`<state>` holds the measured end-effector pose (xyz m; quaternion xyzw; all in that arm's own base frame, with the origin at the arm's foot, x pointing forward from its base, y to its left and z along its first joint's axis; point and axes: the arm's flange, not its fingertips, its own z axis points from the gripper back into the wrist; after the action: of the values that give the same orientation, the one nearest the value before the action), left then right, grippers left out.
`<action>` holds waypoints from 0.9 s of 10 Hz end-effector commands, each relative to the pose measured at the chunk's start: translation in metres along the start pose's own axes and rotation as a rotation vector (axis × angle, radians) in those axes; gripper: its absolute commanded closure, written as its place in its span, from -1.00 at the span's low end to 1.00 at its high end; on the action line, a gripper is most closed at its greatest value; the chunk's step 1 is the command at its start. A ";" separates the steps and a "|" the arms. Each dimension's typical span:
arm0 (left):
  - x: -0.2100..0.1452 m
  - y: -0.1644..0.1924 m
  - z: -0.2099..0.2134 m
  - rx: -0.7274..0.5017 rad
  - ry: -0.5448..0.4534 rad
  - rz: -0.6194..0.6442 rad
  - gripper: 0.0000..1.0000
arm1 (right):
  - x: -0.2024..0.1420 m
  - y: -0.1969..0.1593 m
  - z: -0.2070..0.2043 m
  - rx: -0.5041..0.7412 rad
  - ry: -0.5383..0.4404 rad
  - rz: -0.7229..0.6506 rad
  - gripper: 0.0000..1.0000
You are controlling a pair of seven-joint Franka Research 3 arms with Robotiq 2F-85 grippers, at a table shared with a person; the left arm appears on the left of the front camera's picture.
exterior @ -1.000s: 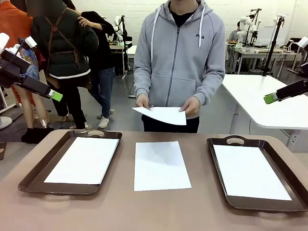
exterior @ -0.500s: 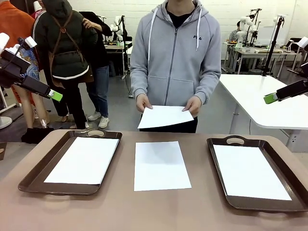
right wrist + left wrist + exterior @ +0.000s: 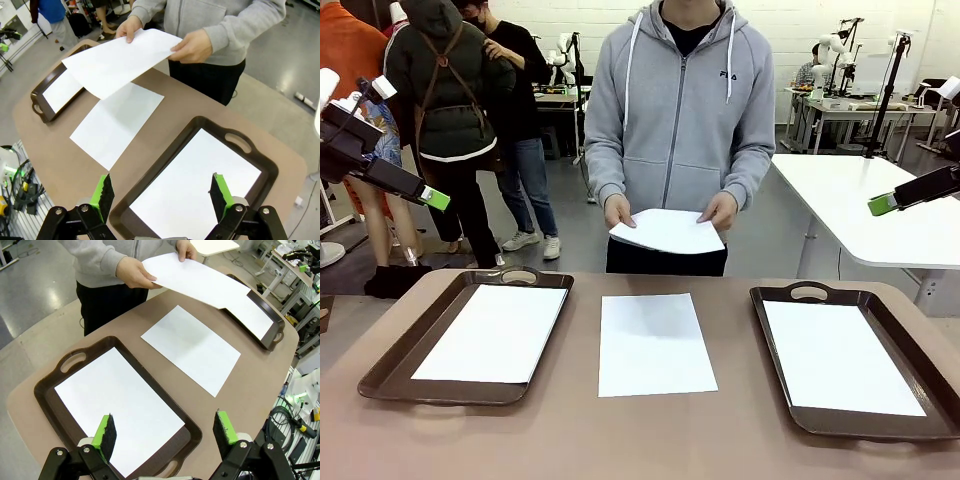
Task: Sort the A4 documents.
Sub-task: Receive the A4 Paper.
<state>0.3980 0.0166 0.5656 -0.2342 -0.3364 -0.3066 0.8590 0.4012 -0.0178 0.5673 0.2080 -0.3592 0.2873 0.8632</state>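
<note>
Several A4 documents show. One sheet [image 3: 653, 343] lies bare on the table's middle. Another [image 3: 492, 333] lies in the left brown tray [image 3: 386, 368], a third [image 3: 840, 355] in the right brown tray [image 3: 772, 340]. A person in a grey hoodie at the far side holds a further sheet [image 3: 668, 231] in both hands above the table's far edge. My left gripper [image 3: 165, 429] is open, high over the left tray's near end. Open too, my right gripper [image 3: 161, 196] hangs high over the right tray. In the front view both grippers, left [image 3: 433, 198] and right [image 3: 884, 204], stay raised at the sides.
The brown table [image 3: 650, 440] has bare room along its front edge and between the trays. Behind the person stand other people [image 3: 460, 110] and a white table [image 3: 860, 200] at the right.
The person has shifted slightly to the left and turned the held sheet more level, a little higher. Neither arm has moved.
</note>
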 end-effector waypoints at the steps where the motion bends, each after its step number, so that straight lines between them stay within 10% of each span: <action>1: 0.000 -0.001 0.000 0.004 0.003 -0.002 -1.00 | 0.001 -0.001 0.000 -0.006 -0.002 0.012 -1.00; 9: 0.000 -0.001 0.000 0.004 0.003 -0.002 -1.00 | 0.001 -0.001 0.000 -0.006 -0.002 0.012 -1.00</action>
<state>0.3980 0.0166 0.5656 -0.2342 -0.3364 -0.3066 0.8590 0.4012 -0.0178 0.5673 0.2080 -0.3592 0.2873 0.8632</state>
